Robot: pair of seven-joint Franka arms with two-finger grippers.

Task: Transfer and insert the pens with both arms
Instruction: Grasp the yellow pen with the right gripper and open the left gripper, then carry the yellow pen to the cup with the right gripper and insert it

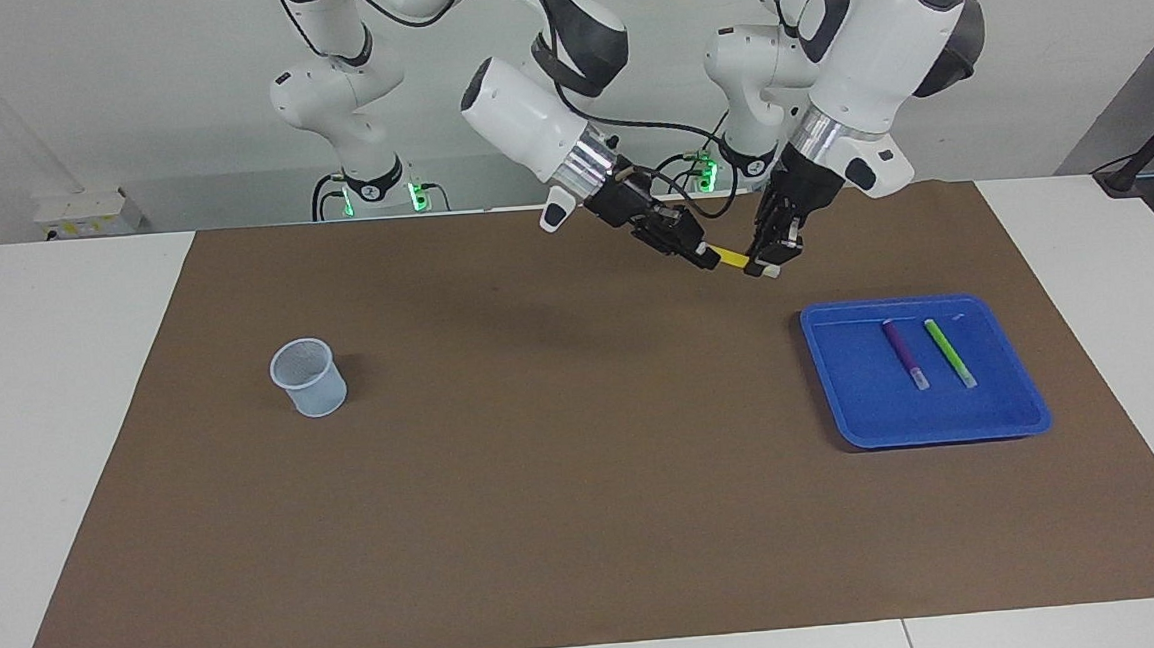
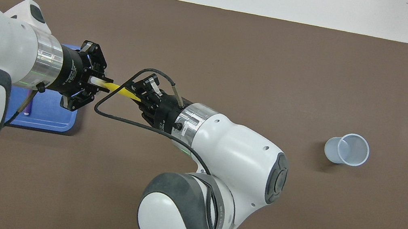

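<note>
Both claws pinch the yellow pen (image 1: 731,256) in the air: left gripper (image 1: 767,264) on its pale cap end, right gripper (image 1: 705,253) on the other (over the mat (image 1: 567,485), near the tray (image 1: 841,388)).

White table (image 1: 70,395) carries brown mat (image 1: 587,484), bearing cup (image 1: 309,377) and blue tray (image 1: 841,388).

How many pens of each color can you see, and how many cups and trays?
Yellow pen: 1
Purple pen: 1
Green pen: 1
Cup: 1
Blue tray: 1
Total: 5 things
</note>
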